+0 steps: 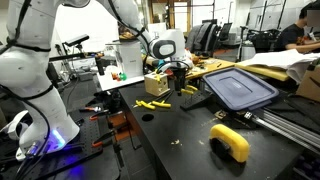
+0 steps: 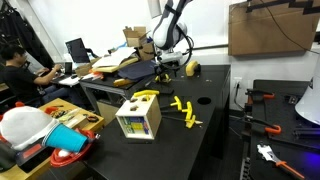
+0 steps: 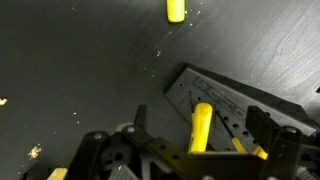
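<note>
My gripper is open and points down at the black table. In the wrist view the yellow handle of a hex key lies between the spread fingers. It rests on the corner of a dark grey tool holder, and neither finger touches it. A second yellow piece lies on the table further off. In both exterior views the gripper hangs just above the table next to the grey-blue lid.
A small wooden box stands on the table. Loose yellow-handled hex keys lie near it. A yellow curved object sits near the front edge. A person sits at a desk beyond.
</note>
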